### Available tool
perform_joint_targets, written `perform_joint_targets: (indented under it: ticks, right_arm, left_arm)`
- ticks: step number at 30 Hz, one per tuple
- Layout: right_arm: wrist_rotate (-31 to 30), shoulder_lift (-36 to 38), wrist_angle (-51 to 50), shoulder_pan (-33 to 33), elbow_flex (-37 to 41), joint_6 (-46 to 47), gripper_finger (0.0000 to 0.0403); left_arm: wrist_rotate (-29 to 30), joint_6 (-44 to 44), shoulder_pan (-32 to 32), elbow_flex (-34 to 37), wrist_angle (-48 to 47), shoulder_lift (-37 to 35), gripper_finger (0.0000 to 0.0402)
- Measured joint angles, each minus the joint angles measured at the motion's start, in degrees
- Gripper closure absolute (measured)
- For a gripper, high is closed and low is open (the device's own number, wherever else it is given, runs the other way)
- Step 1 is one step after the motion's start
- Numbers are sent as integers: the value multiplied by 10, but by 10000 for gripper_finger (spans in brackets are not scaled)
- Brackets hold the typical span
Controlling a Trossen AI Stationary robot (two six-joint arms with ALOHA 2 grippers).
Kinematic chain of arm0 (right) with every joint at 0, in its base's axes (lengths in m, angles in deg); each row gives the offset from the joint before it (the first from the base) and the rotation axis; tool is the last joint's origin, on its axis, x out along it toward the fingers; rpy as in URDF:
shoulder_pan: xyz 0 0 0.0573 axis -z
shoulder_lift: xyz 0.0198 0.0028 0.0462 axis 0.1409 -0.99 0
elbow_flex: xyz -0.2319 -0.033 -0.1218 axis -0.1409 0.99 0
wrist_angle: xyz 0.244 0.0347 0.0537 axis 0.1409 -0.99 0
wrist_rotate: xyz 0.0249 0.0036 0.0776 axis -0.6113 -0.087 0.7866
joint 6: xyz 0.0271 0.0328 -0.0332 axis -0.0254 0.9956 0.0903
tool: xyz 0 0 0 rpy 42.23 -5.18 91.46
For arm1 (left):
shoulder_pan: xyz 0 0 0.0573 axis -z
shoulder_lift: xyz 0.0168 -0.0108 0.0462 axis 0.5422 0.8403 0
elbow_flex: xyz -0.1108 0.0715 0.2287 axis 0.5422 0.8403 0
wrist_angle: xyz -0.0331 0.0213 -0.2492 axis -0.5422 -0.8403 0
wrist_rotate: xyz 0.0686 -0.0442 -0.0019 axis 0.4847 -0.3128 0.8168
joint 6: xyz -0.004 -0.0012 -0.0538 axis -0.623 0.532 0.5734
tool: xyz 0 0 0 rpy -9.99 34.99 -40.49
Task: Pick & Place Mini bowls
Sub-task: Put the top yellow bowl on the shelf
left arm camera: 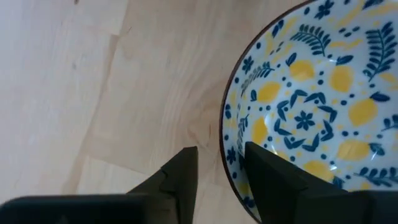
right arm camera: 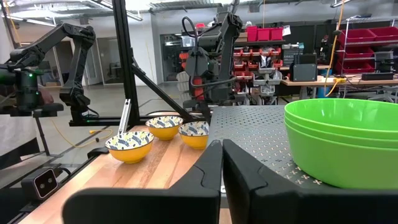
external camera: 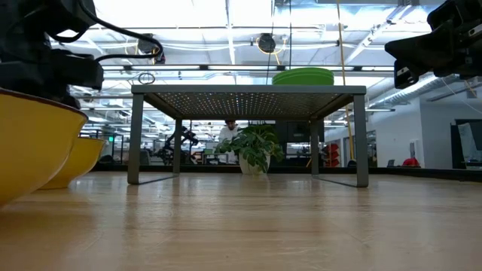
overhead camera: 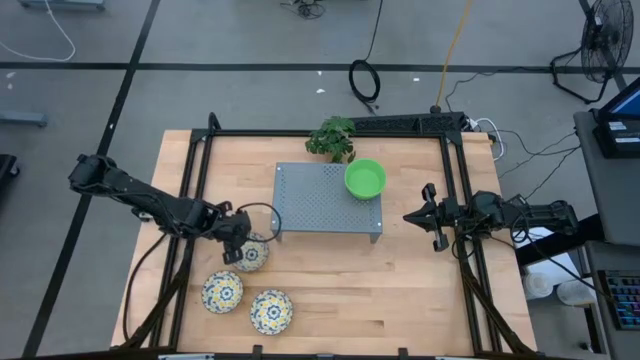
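Stacked bowls (overhead camera: 365, 179) on perforated stand (overhead camera: 310, 200), plant (overhead camera: 333, 139) behind, three bowls (overhead camera: 245, 288) on table (overhead camera: 400, 290) front-left

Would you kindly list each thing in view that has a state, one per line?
Left pincer: fingers straddling the rim of one white floral bowl, not clearly clamped.
Right pincer: shut, empty, beside the rack.
Stack of bright green bowls: nested, upright on the grey perforated metal rack.
Two other floral bowls: upright on the wooden table.

Grey floor (overhead camera: 250, 90), red storage bins (right arm camera: 267, 32)
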Motion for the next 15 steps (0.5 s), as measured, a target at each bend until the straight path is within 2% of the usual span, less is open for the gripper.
perform_joint_targets:
  ticks: [9, 11, 15]
  right_arm:
    - [0, 0, 0, 0, 0, 0, 403]
    - [0, 0, 0, 0, 0, 0, 403]
    - [0, 0, 0, 0, 0, 0, 403]
  left_arm:
    - [-1, 57, 0, -3, 7, -2, 377]
    - [-6, 76, 0, -3, 10, -3, 388]
    - [-5, 78, 1, -2, 10, -2, 382]
